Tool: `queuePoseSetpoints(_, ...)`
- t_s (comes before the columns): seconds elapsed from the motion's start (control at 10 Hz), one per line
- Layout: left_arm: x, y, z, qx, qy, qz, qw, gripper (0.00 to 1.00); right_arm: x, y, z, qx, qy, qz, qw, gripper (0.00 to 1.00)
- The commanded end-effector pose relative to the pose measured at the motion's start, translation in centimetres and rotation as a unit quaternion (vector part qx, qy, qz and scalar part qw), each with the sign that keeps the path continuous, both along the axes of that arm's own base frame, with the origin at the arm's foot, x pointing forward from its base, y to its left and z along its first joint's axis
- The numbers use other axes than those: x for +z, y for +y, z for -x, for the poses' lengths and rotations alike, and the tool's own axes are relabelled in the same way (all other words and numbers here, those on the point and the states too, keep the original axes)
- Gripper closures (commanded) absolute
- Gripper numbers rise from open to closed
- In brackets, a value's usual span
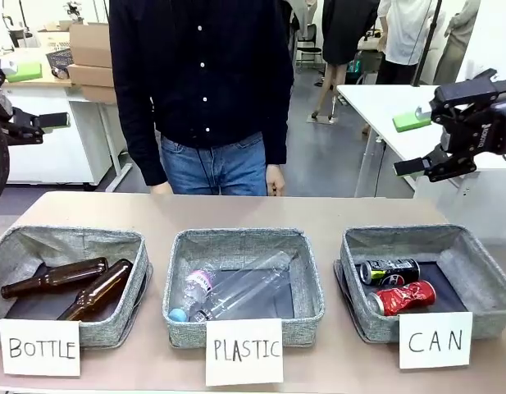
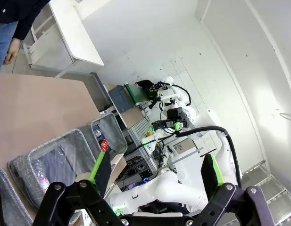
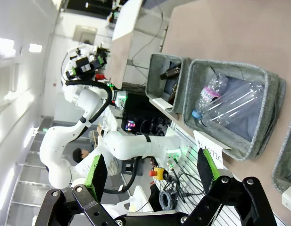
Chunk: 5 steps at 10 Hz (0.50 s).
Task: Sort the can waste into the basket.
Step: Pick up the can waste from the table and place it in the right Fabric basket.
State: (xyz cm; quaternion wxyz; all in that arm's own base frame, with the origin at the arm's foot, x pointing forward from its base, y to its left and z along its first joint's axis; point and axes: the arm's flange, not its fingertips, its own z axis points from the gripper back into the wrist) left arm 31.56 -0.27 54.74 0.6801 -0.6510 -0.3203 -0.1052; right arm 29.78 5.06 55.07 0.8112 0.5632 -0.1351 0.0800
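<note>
Left claw (image 2: 154,188): spread wide and empty, raised at the left edge of the worktop (image 1: 236,212), well apart from the cans.
Grey fabric bin carded "BOTTLE" (image 1: 6,254): two brown glass bottles (image 1: 72,283) inside.
Grey fabric bin carded "PLASTIC" (image 1: 175,287): clear plastic bottles (image 1: 236,291) inside.
Grey fabric bin carded "CAN" (image 1: 482,263): below the right claw, towards the robot; holds both cans.
Black drink can with round logo (image 1: 389,271): on its side, long axis across the bin.
Red dented drink can (image 1: 403,297): just beside the black one, nearer the robot, lying the same way.
Right claw (image 1: 417,141): spread wide, empty, hanging high above the bin's far side; the nearer arm.
Judgement: the sorting looks done.
</note>
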Motion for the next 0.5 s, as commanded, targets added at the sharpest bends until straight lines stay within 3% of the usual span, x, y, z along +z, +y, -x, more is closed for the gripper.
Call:
queuePoseSetpoints(0.0,0.52,-0.13,0.12,0.0,0.003,0.015,1.0,0.0,-0.1,-0.31,0.03,0.009,-0.007,-0.001,1.0,0.0)
queuePoseSetpoints(0.4,0.52,-0.13,0.12,0.0,0.003,0.015,1.0,0.0,-0.1,-0.31,0.03,0.009,-0.007,-0.001,1.0,0.0)
